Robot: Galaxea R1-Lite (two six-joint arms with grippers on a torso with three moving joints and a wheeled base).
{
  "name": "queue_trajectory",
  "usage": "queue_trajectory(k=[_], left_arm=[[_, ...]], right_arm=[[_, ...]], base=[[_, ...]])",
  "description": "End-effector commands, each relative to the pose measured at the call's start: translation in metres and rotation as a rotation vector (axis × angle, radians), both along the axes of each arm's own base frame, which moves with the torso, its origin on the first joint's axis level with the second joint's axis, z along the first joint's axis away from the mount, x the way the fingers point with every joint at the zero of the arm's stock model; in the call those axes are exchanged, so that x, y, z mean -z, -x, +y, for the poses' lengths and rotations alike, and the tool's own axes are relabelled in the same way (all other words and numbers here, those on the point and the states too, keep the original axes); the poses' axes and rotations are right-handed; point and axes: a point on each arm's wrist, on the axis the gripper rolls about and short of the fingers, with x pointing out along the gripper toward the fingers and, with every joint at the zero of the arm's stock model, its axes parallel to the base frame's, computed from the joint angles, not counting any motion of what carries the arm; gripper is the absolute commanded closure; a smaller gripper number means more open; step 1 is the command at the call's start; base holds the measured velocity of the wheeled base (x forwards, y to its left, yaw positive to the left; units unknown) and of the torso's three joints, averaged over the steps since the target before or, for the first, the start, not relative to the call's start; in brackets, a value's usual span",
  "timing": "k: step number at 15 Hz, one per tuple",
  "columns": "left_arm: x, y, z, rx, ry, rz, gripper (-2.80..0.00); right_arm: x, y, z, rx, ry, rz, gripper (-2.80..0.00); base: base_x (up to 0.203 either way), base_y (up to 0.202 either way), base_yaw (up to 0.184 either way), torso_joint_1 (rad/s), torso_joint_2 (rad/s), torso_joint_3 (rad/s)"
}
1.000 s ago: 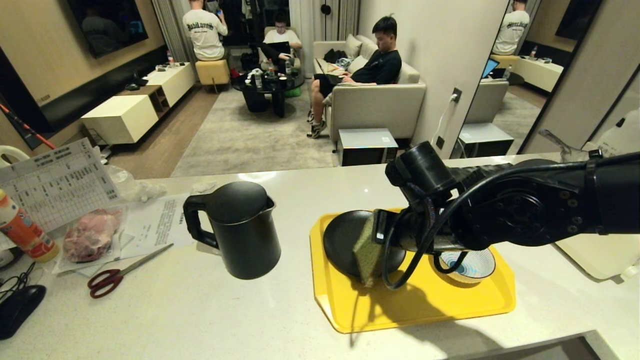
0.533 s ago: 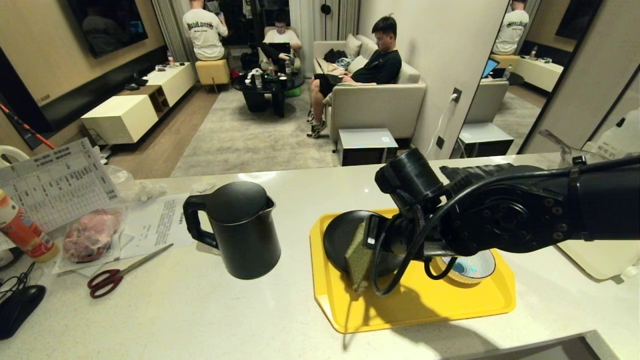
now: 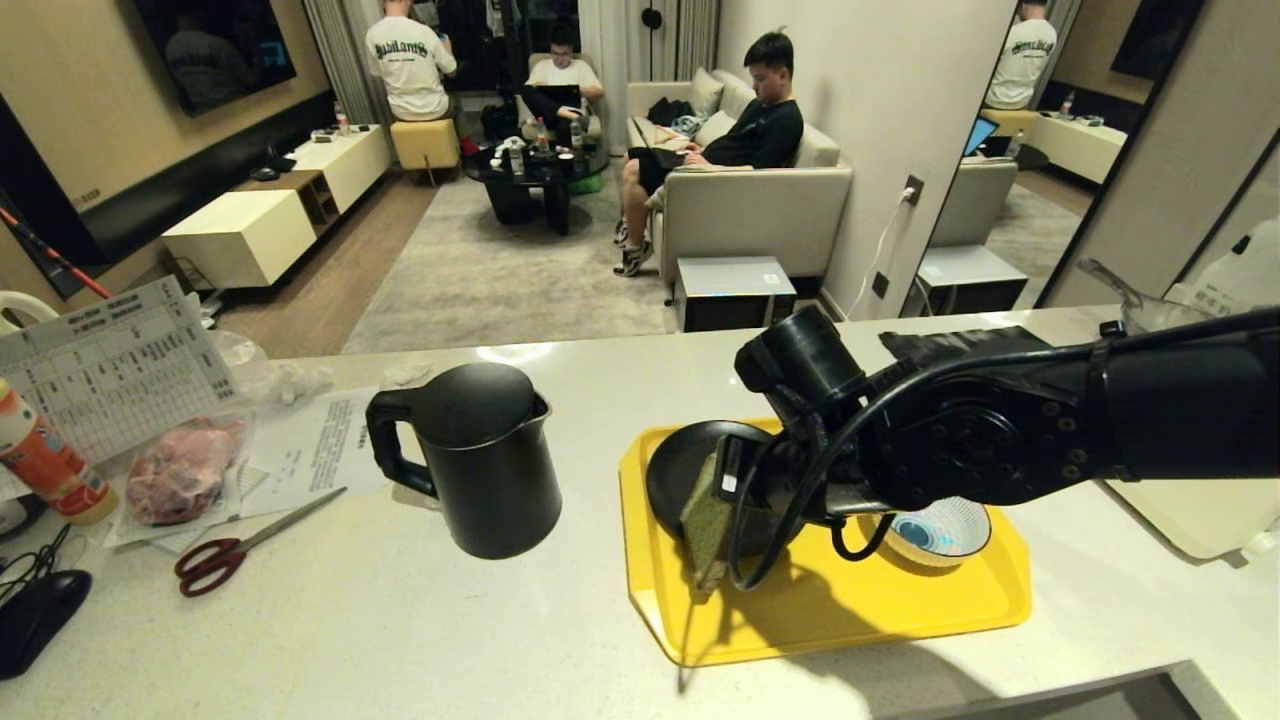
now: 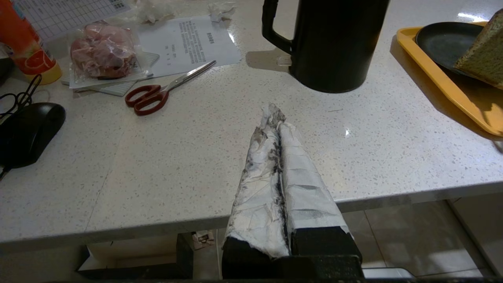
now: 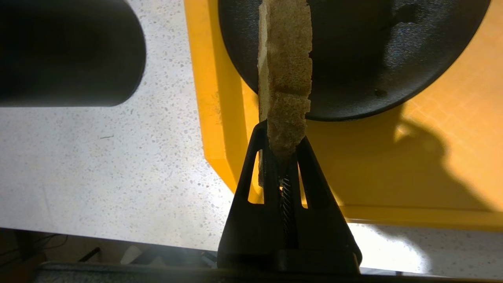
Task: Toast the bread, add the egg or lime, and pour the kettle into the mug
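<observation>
Right gripper (image 5: pixel 283 151), which I ran remotely, pinched the thick green-faced, tan-crusted bread slice (image 5: pixel 285 74) edgewise above the round black plate (image 5: pixel 393 59); that thin crust hold risked tearing and dropping it.

Head view: high, looks forward and down across counter (image 3: pixel 400 620) into living room beyond. Left wrist view: low at near counter edge, level-ish, faces far over counter; shares kettle (image 4: pixel 334 43), scissors (image 4: pixel 165 88), tray (image 4: pixel 444 84) with head view. Right wrist view: very close, slanting down on tray (image 5: pixel 208 98), plate (image 5: pixel 393 59), bread (image 5: pixel 285 78); all three share tray.
</observation>
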Motion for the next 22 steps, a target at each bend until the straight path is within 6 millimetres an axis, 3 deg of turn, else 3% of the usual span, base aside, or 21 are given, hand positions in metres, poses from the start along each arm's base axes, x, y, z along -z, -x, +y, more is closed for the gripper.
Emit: queue_trajectory(k=[1,11,22], left_arm=[[0.000,0.000,0.000,0.000,0.000,-0.004,0.00],[0.000,0.000,0.000,0.000,0.000,-0.003,0.00],[0.000,0.000,0.000,0.000,0.000,-0.003,0.00]], right_arm=[[-0.001,-0.002,0.002,-0.005,-0.013,0.002,0.00],[0.016,-0.017,0.013,-0.002,0.008,0.017,0.00],[0.020,-0.024,0.010,-0.009,0.045,0.008,0.00]], base=[[0.000,0.000,0.000,0.000,0.00,0.000],[0.000,0.000,0.000,0.000,0.00,0.000],[0.000,0.000,0.000,0.000,0.00,0.000]])
